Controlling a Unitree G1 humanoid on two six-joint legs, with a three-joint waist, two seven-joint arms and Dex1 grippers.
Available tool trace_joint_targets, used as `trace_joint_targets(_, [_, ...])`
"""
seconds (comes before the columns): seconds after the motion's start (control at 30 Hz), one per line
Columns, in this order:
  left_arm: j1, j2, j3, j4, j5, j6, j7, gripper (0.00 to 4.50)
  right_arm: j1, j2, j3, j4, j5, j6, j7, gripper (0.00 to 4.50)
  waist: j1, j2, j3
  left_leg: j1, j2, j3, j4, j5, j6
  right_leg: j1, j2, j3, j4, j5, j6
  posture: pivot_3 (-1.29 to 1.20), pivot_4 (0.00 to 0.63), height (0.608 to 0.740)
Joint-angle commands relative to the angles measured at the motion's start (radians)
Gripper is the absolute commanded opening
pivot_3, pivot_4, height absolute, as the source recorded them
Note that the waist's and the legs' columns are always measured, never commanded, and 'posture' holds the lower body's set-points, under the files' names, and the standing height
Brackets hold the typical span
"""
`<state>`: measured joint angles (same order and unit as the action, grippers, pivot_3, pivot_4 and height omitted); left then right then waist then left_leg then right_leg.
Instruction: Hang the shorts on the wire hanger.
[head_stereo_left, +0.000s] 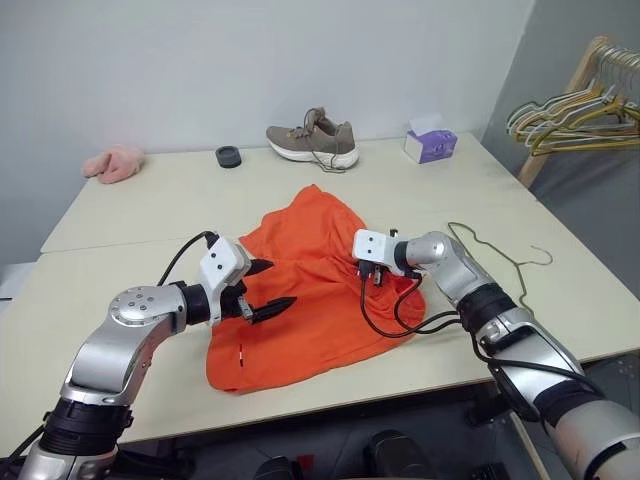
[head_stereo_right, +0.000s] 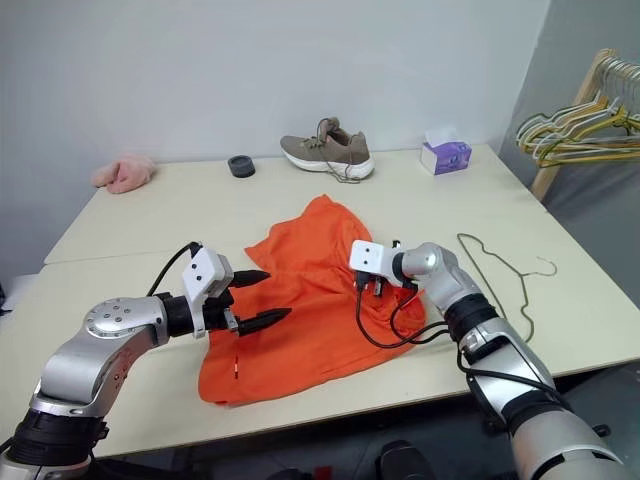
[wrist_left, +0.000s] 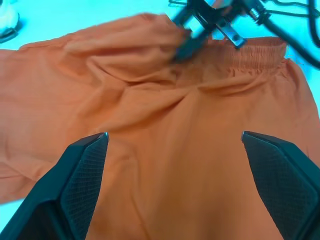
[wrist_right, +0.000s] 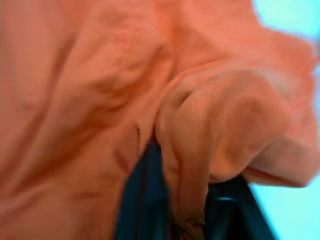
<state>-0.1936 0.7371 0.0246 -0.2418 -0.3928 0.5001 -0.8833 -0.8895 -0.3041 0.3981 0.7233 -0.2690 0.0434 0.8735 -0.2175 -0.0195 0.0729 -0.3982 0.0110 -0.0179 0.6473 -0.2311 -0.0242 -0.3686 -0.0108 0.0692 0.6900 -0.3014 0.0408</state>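
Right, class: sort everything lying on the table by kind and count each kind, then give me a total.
Clothing: 1, the shorts
Hangers: 1, the wire hanger
Footwear: 1, the shoe
Soft cloths: 1, the pink fluffy cloth
Tissue boxes: 1, the purple box
Small round black things: 1
Total: 6

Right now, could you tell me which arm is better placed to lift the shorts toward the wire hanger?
Right. Its gripper already pinches a fold of the shorts and is nearer the hanger; the left gripper hovers open.
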Motion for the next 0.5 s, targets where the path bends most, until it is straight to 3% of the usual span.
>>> trace_joint_targets(0.03, [-0.016,-0.006,-0.003,-0.008,0.010,-0.023,-0.002,4.50,-0.005,-0.031,-0.059,-0.089,0.041,0.080,0.020,2.21,0.000,0.000,0.000,0.000,0.000,0.000,0.000,0.000,0.000,0.000,0.000,0.000,0.000,0.000,0.000,-0.17,0.025,0.740])
trace_joint_targets(0.27, [-0.016,-0.046,0.005,0.016,0.004,-0.039,0.006,4.50,0.038,-0.131,-0.219,-0.246,0.125,0.212,-0.033,4.46,0.000,0.000,0.000,-0.001,0.000,0.000,0.000,0.000,0.000,-0.001,0.000,0.000,0.000,0.000,0.000,-0.18,0.028,0.740])
trace_joint_targets(0.5, [-0.022,-0.083,-0.002,0.013,-0.026,-0.020,-0.007,4.50,0.211,-0.203,-0.483,-0.576,0.295,0.503,-0.121,4.46,0.001,0.000,0.000,-0.001,0.000,0.000,-0.001,0.000,0.000,-0.001,0.000,0.000,-0.001,0.000,0.000,-0.21,0.036,0.740])
